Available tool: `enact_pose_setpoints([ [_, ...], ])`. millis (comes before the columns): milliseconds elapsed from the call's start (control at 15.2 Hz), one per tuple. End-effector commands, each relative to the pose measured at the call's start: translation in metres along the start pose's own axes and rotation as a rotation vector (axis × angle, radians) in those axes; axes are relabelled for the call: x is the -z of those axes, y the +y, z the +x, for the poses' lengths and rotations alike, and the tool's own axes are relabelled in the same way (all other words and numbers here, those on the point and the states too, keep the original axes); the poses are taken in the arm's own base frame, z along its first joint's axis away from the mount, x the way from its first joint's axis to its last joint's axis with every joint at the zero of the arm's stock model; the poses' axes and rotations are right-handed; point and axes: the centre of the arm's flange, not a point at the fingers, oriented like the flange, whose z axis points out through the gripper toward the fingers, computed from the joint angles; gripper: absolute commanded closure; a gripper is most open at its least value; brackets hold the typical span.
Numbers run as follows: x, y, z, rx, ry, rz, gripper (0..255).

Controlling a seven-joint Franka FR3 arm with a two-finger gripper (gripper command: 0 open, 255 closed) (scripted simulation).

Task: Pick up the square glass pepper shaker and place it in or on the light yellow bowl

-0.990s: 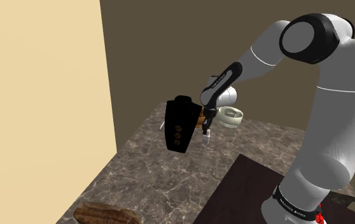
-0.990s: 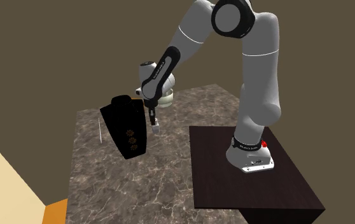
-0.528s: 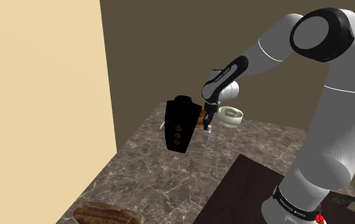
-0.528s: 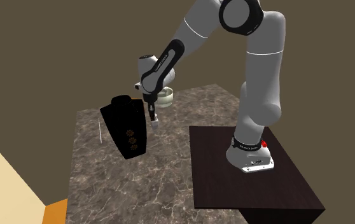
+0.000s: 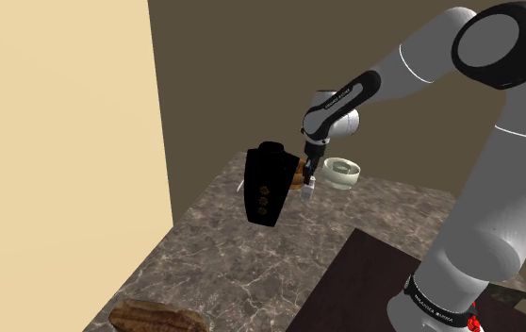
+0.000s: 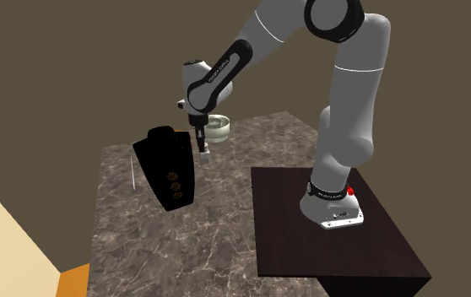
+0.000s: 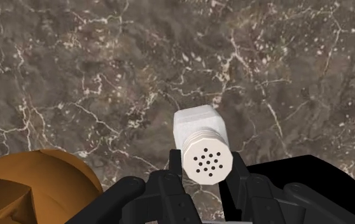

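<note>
Wrist view's lower middle shows the end effector (image 7: 206, 181) clamped on the pale pepper shaker (image 7: 198, 128), lifted above the marbled bench (image 7: 74, 76). Grasp and lift look done; carrying it to the pale bowl (image 5: 343, 173), right of centre in the shoulder view, and releasing remain.

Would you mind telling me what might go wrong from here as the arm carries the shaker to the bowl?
1. The gripper clasps the shaker only near its cap, so it might slip or swing in transit.
2. The black display stand is close beside the gripper; a sideways move could knock it.
3. The bowl looks small, so an off-centre release may miss.
</note>
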Motion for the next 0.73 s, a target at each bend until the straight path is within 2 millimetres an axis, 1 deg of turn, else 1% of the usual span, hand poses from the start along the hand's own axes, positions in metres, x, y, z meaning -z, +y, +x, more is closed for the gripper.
enact_pose_setpoints([
  [0,0.01,0.001,0.0,0.0,0.0,0.0,255],
  [660,0.063,0.001,0.0,0.0,0.0,0.0,255],
])
